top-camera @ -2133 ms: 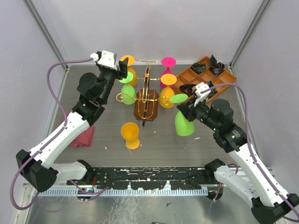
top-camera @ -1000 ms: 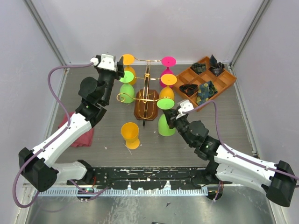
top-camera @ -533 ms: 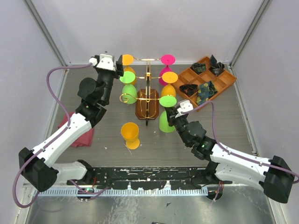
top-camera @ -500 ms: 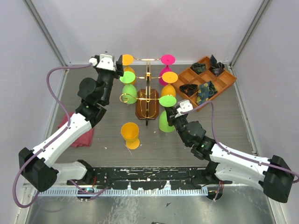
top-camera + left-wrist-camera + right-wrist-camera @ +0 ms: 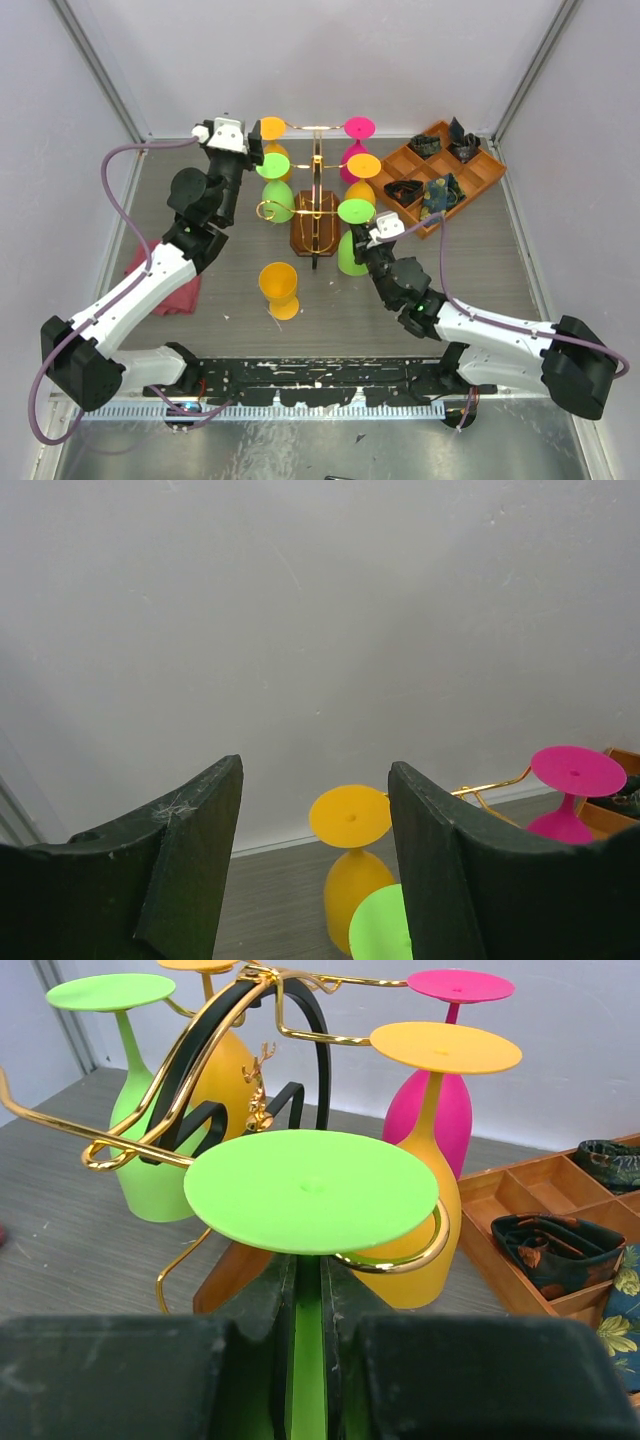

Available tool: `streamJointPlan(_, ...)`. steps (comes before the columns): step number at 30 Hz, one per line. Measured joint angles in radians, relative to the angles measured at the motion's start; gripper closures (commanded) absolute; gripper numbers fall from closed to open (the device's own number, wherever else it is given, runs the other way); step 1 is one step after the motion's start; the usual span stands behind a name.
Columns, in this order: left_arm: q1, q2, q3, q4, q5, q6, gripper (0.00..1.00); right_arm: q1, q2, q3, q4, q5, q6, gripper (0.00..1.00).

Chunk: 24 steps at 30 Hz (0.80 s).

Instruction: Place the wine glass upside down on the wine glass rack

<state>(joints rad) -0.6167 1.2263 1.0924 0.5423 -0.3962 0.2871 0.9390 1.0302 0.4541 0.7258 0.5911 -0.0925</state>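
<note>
Green wine glass (image 5: pixel 312 1188) was upside down, stem clamped between the right gripper (image 5: pixel 308 1300) fingers, foot disc just above them. A gold scroll of the rack (image 5: pixel 250 1050) sat just ahead; contact unclear. Left gripper (image 5: pixel 312 790) was open and empty, an orange glass (image 5: pixel 350 820) ahead of it.

arms (image 5: pixel 120 300): 2, white shells, black joints | cables (image 5: pixel 150 143): purple | left claw (image 5: pixel 315 772): black

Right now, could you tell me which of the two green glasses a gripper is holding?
The green glass on the right side of the rack: the right gripper is shut on its stem. The other green glass sits at the rack's left, ungripped.
</note>
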Motion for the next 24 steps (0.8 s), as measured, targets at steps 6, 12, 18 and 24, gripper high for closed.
streamJointPlan(6, 0.004, -0.002, -0.018, -0.001, -0.003, 0.0, 0.33, 0.0, 0.038, 0.0, 0.055, 0.045, -0.009, 0.99)
streamJointPlan(12, 0.008, -0.003, -0.019, 0.002, -0.003, 0.0, 0.33, -0.001, 0.072, 0.0, 0.106, 0.109, -0.008, 0.99)
streamJointPlan(18, 0.013, -0.003, -0.019, 0.007, -0.003, -0.002, 0.33, -0.028, 0.079, 0.0, 0.117, 0.146, -0.002, 0.99)
streamJointPlan(24, 0.014, -0.003, -0.025, 0.016, -0.003, -0.005, 0.33, -0.051, 0.051, 0.0, 0.083, 0.15, 0.018, 0.99)
